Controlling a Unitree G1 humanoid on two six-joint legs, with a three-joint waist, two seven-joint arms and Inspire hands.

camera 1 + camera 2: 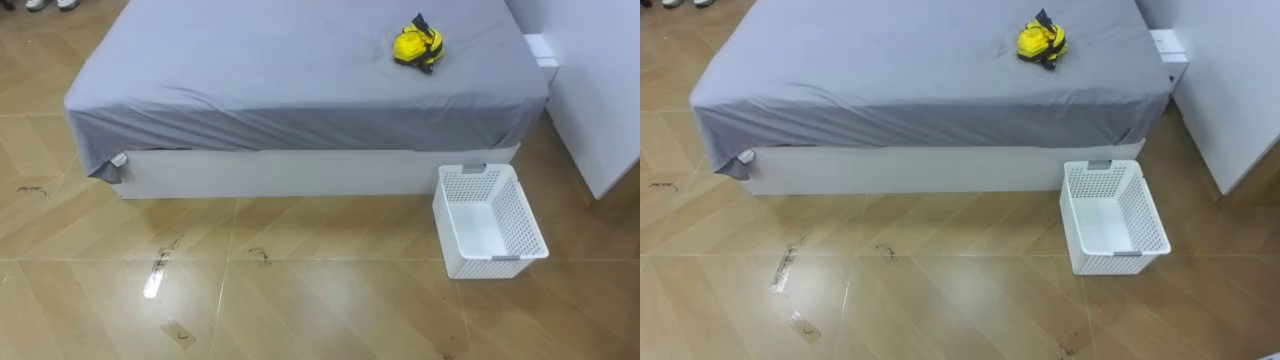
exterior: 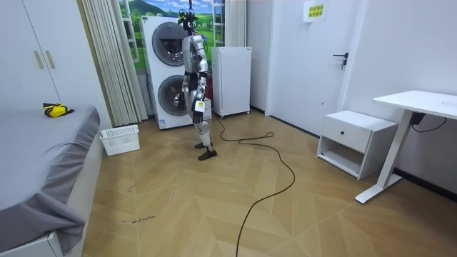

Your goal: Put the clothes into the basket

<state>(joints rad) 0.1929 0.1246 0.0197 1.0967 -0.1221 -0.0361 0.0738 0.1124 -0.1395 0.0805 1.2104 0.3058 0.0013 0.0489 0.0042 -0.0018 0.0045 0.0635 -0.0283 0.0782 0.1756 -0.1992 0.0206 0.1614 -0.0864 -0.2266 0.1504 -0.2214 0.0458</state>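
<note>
A yellow and black bundle of clothes (image 1: 418,46) lies on the grey bed (image 1: 260,70), toward its far right part; the room view shows it as a small yellow heap (image 2: 56,109). On the floor at the bed's right corner stands a white perforated basket (image 1: 520,232) with nothing in it, seen too in the room view (image 2: 120,139). I stand upright on the wood floor in front of the stacked washing machines, a few steps from the bed and facing it. My left hand (image 2: 199,107) hangs at my side, and my right hand (image 2: 187,98) hangs on the far side of my body.
A white cabinet (image 1: 600,90) stands right of the bed. A white fridge (image 2: 233,80), a low bedside drawer (image 2: 355,141) and a white desk (image 2: 421,107) line the room's other side. Bare wood floor (image 1: 300,280) lies between me and the bed.
</note>
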